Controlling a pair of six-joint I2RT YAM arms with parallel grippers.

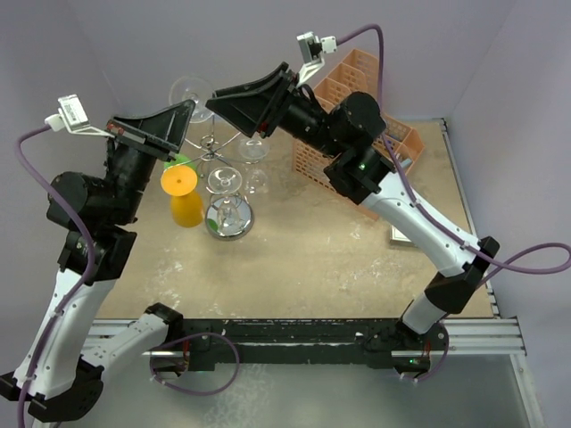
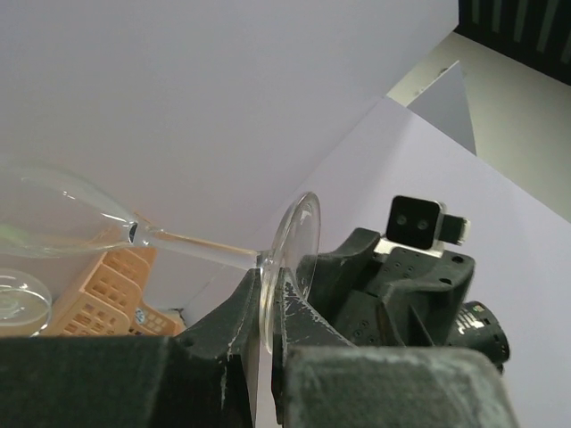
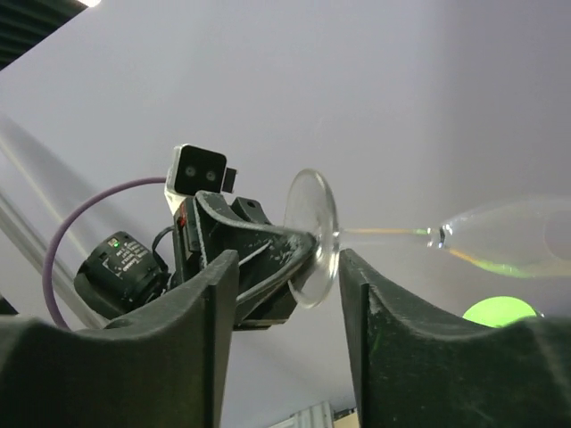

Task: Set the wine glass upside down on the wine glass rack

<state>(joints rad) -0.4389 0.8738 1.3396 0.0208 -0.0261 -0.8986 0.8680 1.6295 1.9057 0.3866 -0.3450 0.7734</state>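
With left claw (image 2: 266, 308) clamped on glass (image 2: 192, 247) foot and right claw (image 3: 285, 278) parted, retreat rightward off foot before inverting over near rack (image 1: 219, 157).

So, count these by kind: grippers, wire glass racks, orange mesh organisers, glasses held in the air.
grippers: 2, left gripper, right gripper
wine glass rack: 1
orange mesh organiser: 1
held wine glass: 1
total: 5
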